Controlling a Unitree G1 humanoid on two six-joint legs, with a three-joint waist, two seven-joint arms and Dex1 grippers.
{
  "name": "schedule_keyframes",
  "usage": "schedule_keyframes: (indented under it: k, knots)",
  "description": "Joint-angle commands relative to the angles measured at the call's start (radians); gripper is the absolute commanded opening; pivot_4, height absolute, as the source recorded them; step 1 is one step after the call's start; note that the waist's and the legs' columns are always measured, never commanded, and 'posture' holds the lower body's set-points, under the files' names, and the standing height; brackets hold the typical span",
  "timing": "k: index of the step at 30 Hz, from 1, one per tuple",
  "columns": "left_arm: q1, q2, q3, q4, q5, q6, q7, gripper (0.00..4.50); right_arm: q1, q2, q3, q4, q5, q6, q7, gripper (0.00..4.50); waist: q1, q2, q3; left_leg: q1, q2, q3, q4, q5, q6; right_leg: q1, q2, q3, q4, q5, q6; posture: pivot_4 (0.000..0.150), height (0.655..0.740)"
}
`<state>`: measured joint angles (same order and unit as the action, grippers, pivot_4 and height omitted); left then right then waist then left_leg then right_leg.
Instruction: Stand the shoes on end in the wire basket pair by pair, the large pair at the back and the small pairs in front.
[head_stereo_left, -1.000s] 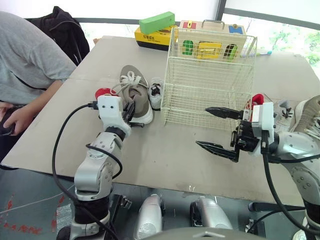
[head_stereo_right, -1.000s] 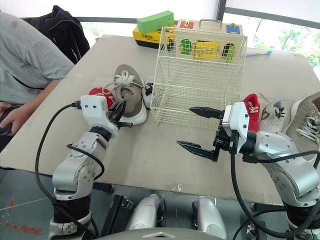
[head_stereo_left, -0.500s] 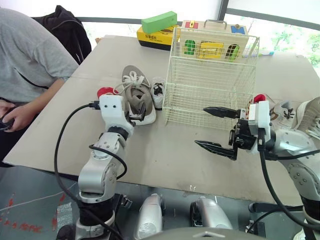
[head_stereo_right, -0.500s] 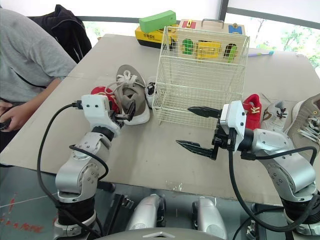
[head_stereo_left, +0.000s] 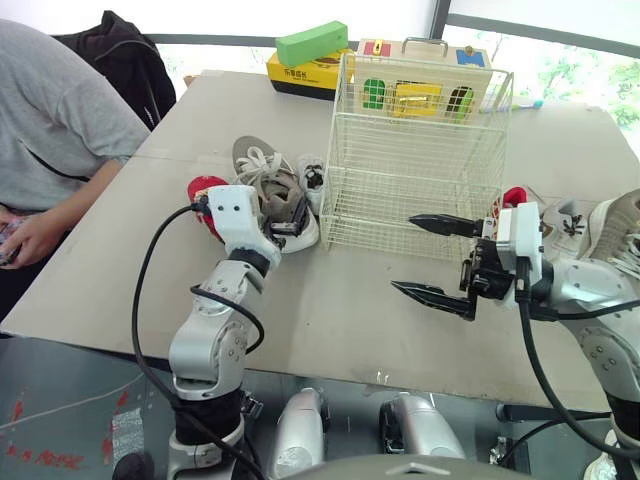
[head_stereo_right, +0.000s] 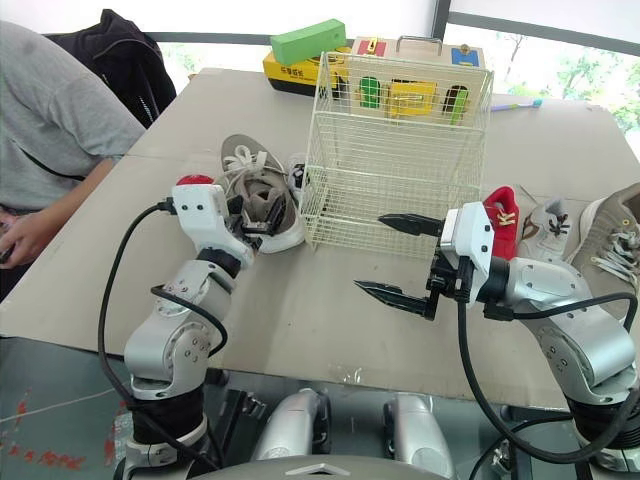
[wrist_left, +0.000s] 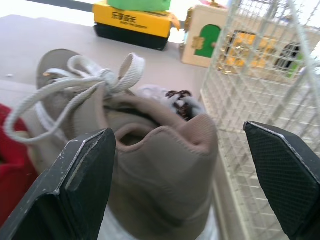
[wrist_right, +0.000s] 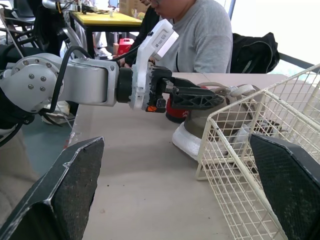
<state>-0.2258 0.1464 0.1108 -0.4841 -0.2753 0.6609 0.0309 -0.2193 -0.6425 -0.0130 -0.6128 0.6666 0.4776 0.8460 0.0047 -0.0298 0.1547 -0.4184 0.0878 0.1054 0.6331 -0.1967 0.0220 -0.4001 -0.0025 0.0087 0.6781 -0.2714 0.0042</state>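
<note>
Left of the wire basket (head_stereo_left: 415, 150), left gripper (head_stereo_left: 285, 213) gapes around the taupe shoe (wrist_left: 160, 165) — right gripper (head_stereo_left: 402, 252) open too, empty.

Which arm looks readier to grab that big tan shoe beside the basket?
Left. The left pincer is open astride the heel of the tan shoe; the right pincer hangs open in front of the wire basket, apart from that shoe.

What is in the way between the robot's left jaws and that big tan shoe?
Nothing visible. The left gripper is open, its jaws at the heel of the tan shoe with no object between. A small white shoe lies beyond, beside the wire basket, outside the gripper's path.
</note>
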Motion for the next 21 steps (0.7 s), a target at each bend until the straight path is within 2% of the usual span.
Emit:
schedule_keyframes:
  k: [1, 7, 11, 12, 15, 18, 21]
  knots:
    - [0.014, -0.008, -0.020, 0.018, 0.041, 0.012, 0.025, 4.41, -0.002, -0.009, -0.014, -0.036, 0.004, -0.014, 0.002, 4.50, 0.000, 0.000, 0.000, 0.000, 0.000, 0.000, 0.000, 0.000, 0.000, 0.000, 0.000, 0.000, 0.000, 0.000, 0.000, 0.150, 0.7400]
    - [0.004, -0.020, -0.030, 0.110, 0.065, -0.031, 0.015, 4.41, -0.007, -0.010, -0.009, -0.029, 0.001, -0.017, 0.009, 4.50, -0.001, 0.000, 0.000, 0.000, 0.000, 0.000, 0.000, 0.000, 0.000, 0.000, 0.000, 0.000, 0.000, 0.000, 0.000, 0.150, 0.7400]
    - [0.011, -0.009, -0.020, 0.167, 0.064, -0.118, -0.027, 3.27, -0.013, -0.010, -0.005, -0.026, 0.001, -0.016, 0.013, 4.50, 0.000, 0.000, 0.000, 0.001, 0.000, 0.000, 0.000, 0.000, 0.000, 0.000, -0.001, 0.000, 0.000, 0.000, 0.000, 0.150, 0.7400]
    - [0.015, -0.008, -0.017, 0.173, 0.063, -0.130, -0.034, 2.80, -0.014, -0.010, -0.005, -0.024, 0.000, -0.016, 0.015, 4.50, 0.001, 0.000, 0.000, 0.001, 0.001, 0.000, 0.000, 0.000, 0.000, 0.000, -0.001, 0.000, 0.000, 0.000, 0.000, 0.150, 0.7400]
    - [0.042, -0.002, -0.009, 0.173, 0.058, -0.152, -0.047, 1.80, -0.020, -0.013, -0.001, -0.022, 0.000, 0.000, 0.008, 4.50, 0.005, 0.000, 0.000, 0.001, 0.001, 0.000, 0.000, 0.000, 0.000, 0.000, -0.001, 0.000, 0.000, 0.000, 0.000, 0.150, 0.7400]
    - [0.088, 0.008, 0.013, 0.133, 0.047, -0.167, -0.057, 1.05, -0.035, -0.008, 0.004, -0.016, -0.014, 0.014, -0.020, 4.50, 0.005, 0.001, -0.001, 0.001, 0.001, 0.000, 0.000, 0.000, 0.000, 0.000, -0.002, 0.000, 0.000, 0.002, -0.003, 0.150, 0.7400]
    - [0.112, 0.020, 0.043, 0.077, 0.046, -0.206, -0.064, 0.69, -0.056, -0.009, 0.014, -0.013, -0.015, 0.045, -0.038, 4.50, 0.001, 0.001, -0.001, 0.001, 0.001, 0.000, 0.000, 0.000, 0.000, 0.000, -0.002, 0.000, 0.000, 0.001, -0.002, 0.150, 0.7400]
